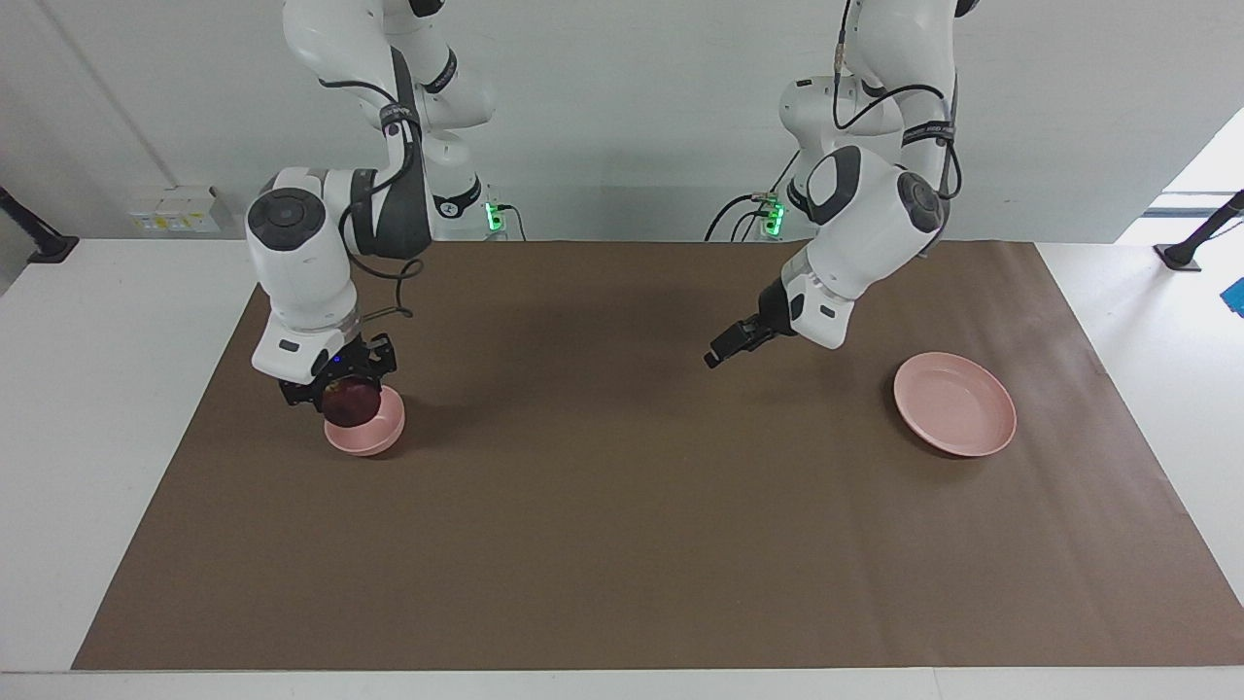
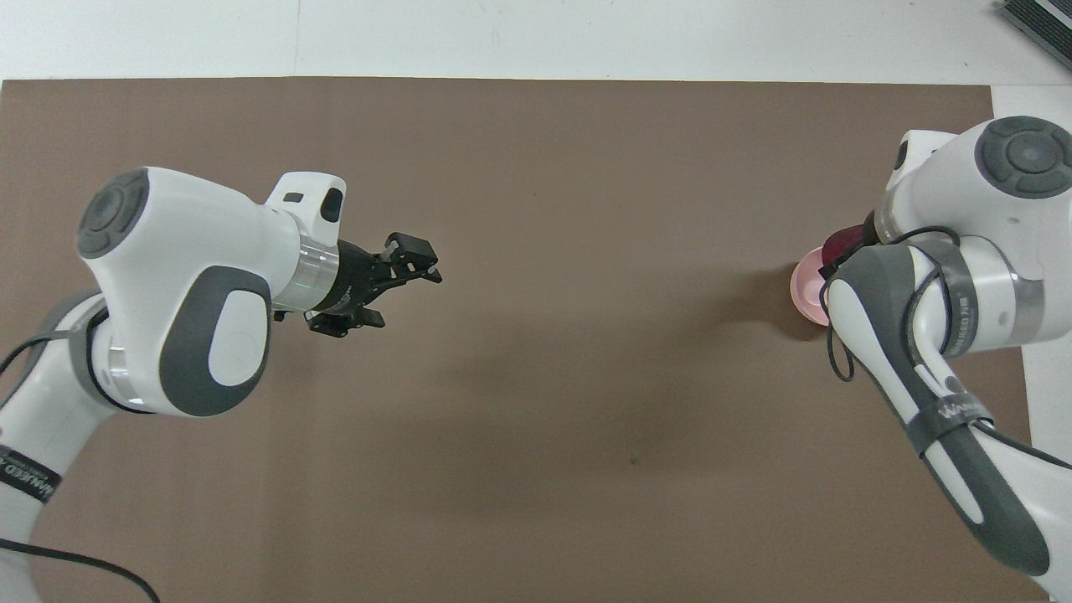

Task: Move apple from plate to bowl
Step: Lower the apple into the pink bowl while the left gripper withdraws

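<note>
The dark red apple (image 1: 352, 406) hangs at the mouth of the small pink bowl (image 1: 367, 435), with my right gripper (image 1: 342, 395) pointing down and shut on it. I cannot tell whether the apple touches the bowl. In the overhead view my right arm covers most of the bowl (image 2: 801, 291), and only a bit of the apple (image 2: 842, 242) shows. The flat pink plate (image 1: 955, 404) lies bare toward the left arm's end; the left arm hides it in the overhead view. My left gripper (image 1: 716, 357) (image 2: 405, 295) hangs open over the mat beside the plate, holding nothing.
A brown mat (image 1: 622, 544) covers most of the white table (image 1: 107, 408). Black stands (image 1: 1193, 243) (image 1: 39, 245) sit at both ends of the table. A dark grey object (image 2: 1038, 21) lies off the mat, at its corner farthest from the robots on the right arm's end.
</note>
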You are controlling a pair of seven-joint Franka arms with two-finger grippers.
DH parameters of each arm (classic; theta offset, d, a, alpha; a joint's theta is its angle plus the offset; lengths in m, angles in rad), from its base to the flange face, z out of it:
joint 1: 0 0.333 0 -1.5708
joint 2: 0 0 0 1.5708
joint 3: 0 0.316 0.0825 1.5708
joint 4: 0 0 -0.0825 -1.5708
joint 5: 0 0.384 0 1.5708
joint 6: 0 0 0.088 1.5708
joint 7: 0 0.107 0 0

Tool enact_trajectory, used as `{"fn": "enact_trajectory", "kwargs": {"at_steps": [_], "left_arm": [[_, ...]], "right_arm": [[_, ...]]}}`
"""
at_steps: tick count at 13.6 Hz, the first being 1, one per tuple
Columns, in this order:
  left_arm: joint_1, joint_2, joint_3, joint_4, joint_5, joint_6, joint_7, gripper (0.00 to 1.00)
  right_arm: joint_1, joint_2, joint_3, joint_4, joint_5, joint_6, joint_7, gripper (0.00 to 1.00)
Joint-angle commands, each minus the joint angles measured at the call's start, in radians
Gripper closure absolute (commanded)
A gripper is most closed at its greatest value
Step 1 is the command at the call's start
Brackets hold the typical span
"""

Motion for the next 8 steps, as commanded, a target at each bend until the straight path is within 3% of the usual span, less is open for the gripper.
{"fn": "enact_trajectory", "kwargs": {"at_steps": [1,3,8], "left_arm": [[-0.045,-0.057,0.144,0.022,0.048,-0.104,0.14,0.0],[-0.021,-0.058,0.19,0.066,0.057,-0.19,0.297,0.0],[0.051,-0.061,0.227,0.167,0.281,-0.27,0.606,0.0]], "right_arm": [[-0.015,0.009,0.003,-0.021,-0.061,0.015,-0.017,1.0],[-0.008,0.003,0.003,-0.038,-0.078,0.011,-0.019,1.0],[-0.001,0.013,0.003,-0.069,-0.081,0.014,-0.012,1.0]]}}
